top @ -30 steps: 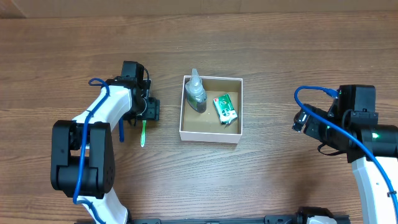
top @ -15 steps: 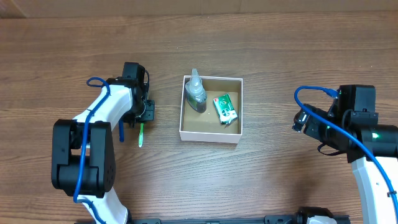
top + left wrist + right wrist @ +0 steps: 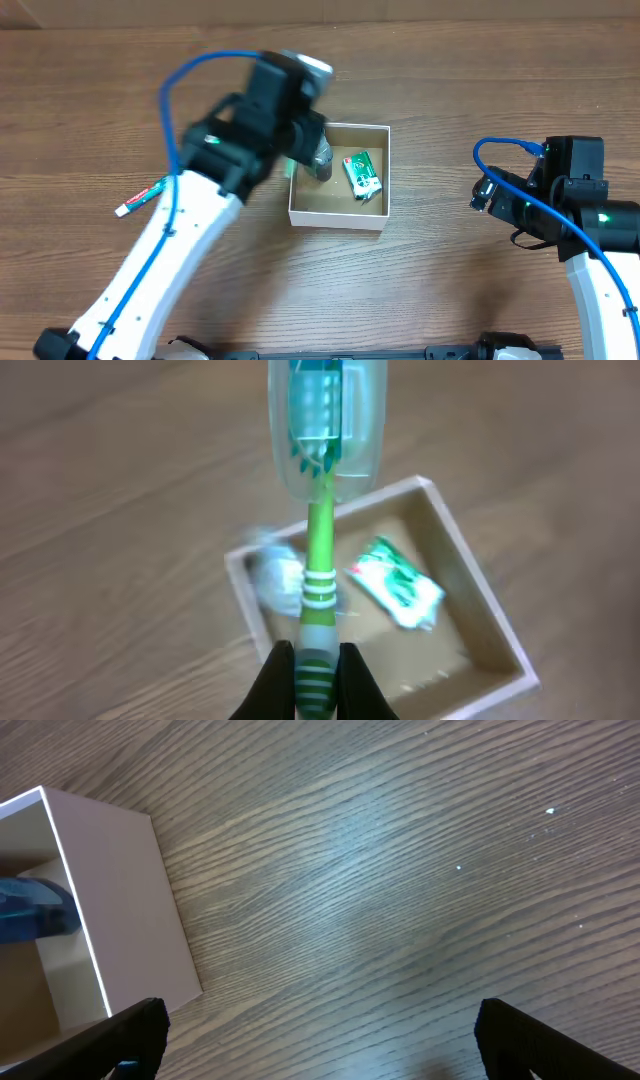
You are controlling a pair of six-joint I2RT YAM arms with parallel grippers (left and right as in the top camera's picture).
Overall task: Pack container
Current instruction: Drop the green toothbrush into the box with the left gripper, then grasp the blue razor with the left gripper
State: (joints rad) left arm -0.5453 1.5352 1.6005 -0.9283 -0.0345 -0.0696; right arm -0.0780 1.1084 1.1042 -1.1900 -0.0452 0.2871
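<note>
The container is a small square box with white walls and a brown inside, at the table's middle. A small clear bottle and a green packet lie in it. My left gripper is shut on the striped end of a green toothbrush, whose head wears a clear cap. It hangs above the container's left half, over the bottle, with the packet to its right. My right gripper stands open and empty over bare table, right of the container.
A white tube with red and green print lies on the table at the left. The left arm slants across the table's left half, blurred with motion. The right arm stays at the far right.
My left gripper shut on the toothbrush at the table's left, lifted it and swung right to above the container. The tube on the left has come into view. The right arm is still.
</note>
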